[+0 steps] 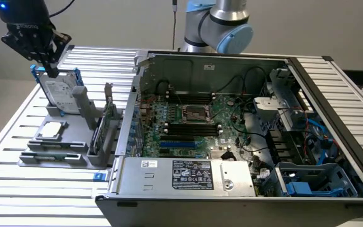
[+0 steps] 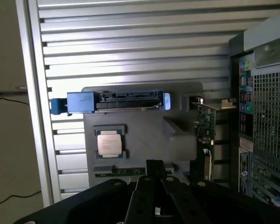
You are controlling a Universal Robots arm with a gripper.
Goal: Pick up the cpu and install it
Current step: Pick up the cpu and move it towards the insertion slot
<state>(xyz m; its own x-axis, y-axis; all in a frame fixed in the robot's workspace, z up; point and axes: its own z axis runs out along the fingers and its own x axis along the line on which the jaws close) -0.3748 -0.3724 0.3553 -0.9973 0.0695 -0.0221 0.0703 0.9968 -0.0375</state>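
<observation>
Black claw (image 2: 154, 168) nearest, pinched together, empty, above grey plastic parts holder (image 2: 144, 135) on slatted metal bench (image 2: 130, 46). Small flat silver-grey square cpu (image 2: 108, 143) resting in holder recess, not yet lifted. Pickup and install into dark square socket (image 1: 193, 113) both undone.

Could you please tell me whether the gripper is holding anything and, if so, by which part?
Nothing is held: the gripper is shut on nothing, and the cpu lies in its grey holder.
</observation>
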